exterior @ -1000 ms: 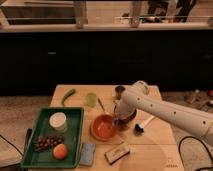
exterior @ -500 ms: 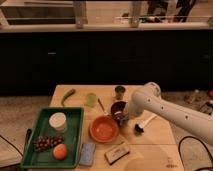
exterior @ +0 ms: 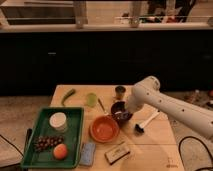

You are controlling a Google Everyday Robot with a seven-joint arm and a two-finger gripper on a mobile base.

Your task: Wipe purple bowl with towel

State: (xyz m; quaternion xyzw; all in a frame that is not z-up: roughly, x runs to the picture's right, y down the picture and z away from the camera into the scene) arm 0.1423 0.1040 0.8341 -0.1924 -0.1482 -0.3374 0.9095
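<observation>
The dark purple bowl (exterior: 121, 110) stands near the middle of the wooden table (exterior: 160, 137), just behind the orange bowl (exterior: 104, 129). My white arm reaches in from the right. Its gripper (exterior: 124, 111) hangs down at the purple bowl's right rim, partly covering it. I cannot make out a towel in the gripper. A flat blue-grey cloth or pad (exterior: 88, 153) lies at the front edge, next to the green tray.
A green tray (exterior: 37, 131) at the left holds a white lidded tub (exterior: 58, 121), grapes (exterior: 44, 143) and an orange (exterior: 60, 151). Also on the table are a green cup (exterior: 91, 99), a green pepper (exterior: 68, 96), a small dark cup (exterior: 120, 92), a brush (exterior: 146, 121) and a small box (exterior: 117, 152).
My arm's elbow has swung to the right while the gripper has stayed at the purple bowl. The purple bowl has shifted slightly to the left. Nothing else on the table has moved.
</observation>
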